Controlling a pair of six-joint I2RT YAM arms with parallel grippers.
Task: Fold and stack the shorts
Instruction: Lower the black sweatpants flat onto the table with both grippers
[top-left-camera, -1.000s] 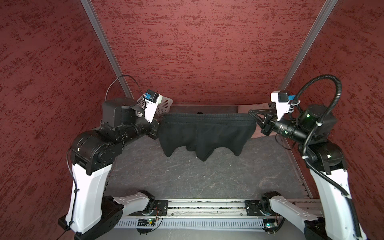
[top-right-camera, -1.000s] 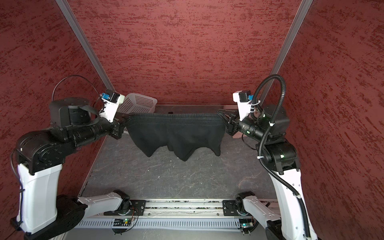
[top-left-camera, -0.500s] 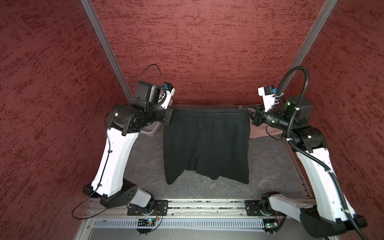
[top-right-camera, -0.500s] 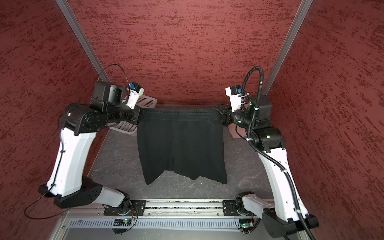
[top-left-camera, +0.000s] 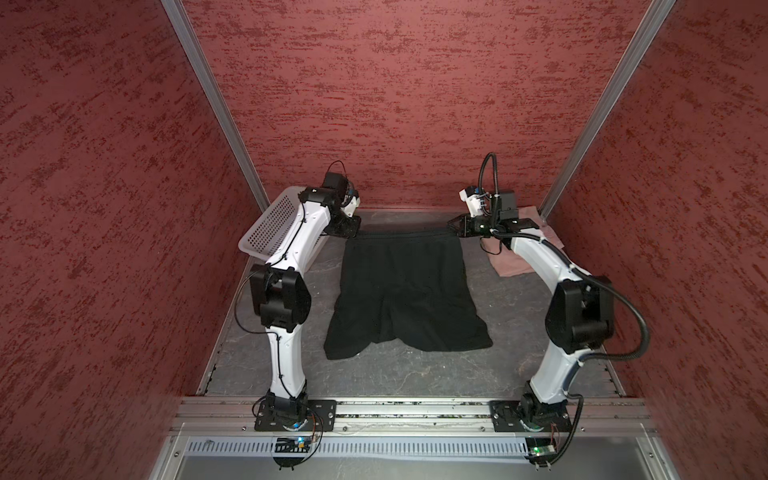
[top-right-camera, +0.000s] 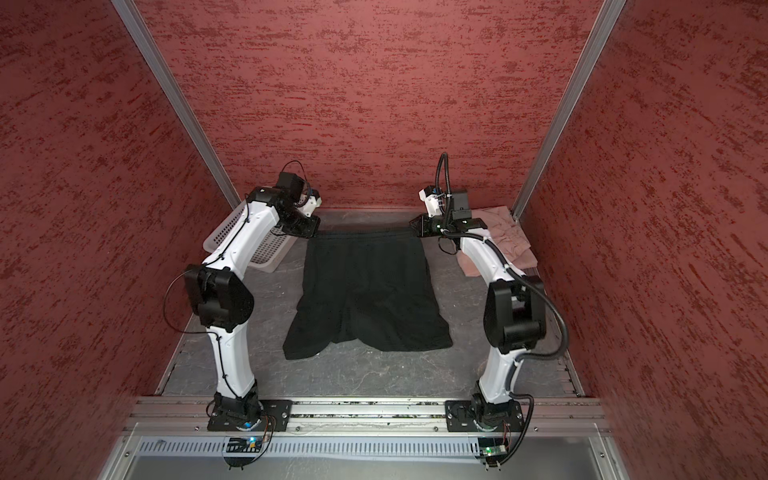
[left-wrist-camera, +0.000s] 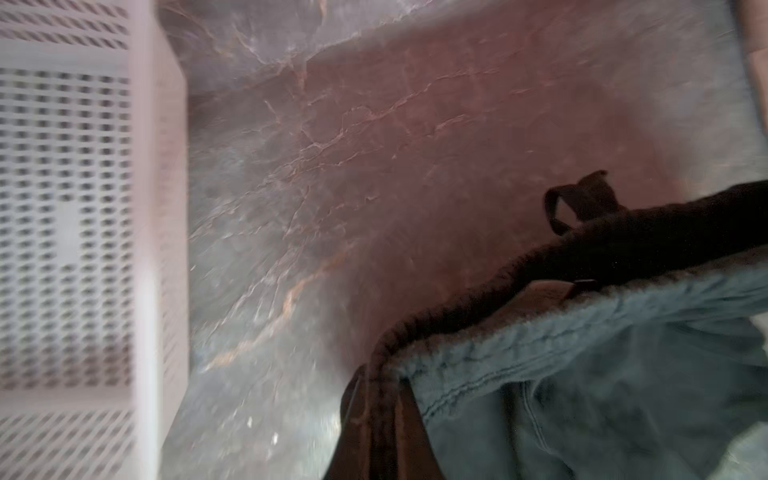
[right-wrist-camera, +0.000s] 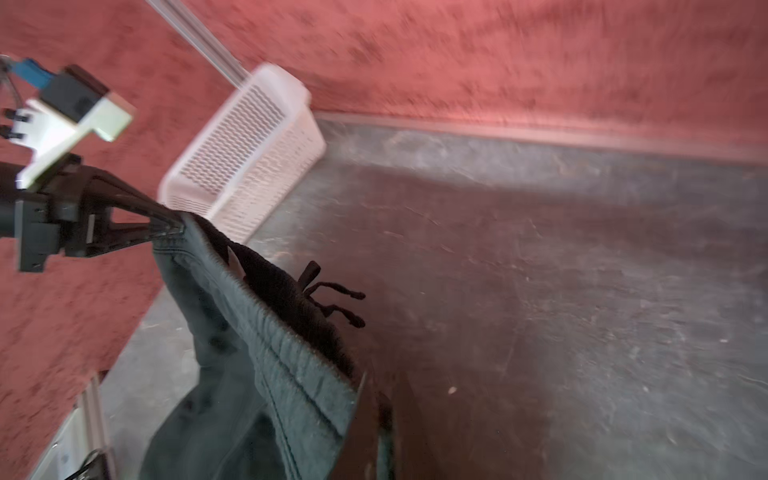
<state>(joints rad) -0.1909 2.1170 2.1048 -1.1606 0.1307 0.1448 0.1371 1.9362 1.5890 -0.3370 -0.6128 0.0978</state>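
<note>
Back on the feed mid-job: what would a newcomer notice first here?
The black shorts lie mid-table. Their waistband is stretched between the left gripper and right gripper, both shut on its corners, and the legs trail toward the front. The pink shorts lie back right, and a white basket sits back left.

1. In both top views light falls evenly from above, moderate and without glare; the red walls (top-left-camera: 104, 208) are brightest high up, and everything is sharp.
2. The black shorts (top-left-camera: 403, 291) swallow the light there: a near-flat dark shape, folds barely showing.
3. My left wrist view is smeared by motion blur: the white basket (left-wrist-camera: 83, 208) has its holes drawn into streaks, and the grey table (left-wrist-camera: 374, 145) carries a red cast.
4. Close to that lens the shorts look washed-out grey-blue and soft.
5. My right wrist view blurs wall and basket; my left gripper (right-wrist-camera: 178, 226) is crisper, and a broad shadow band crosses the table.
</note>
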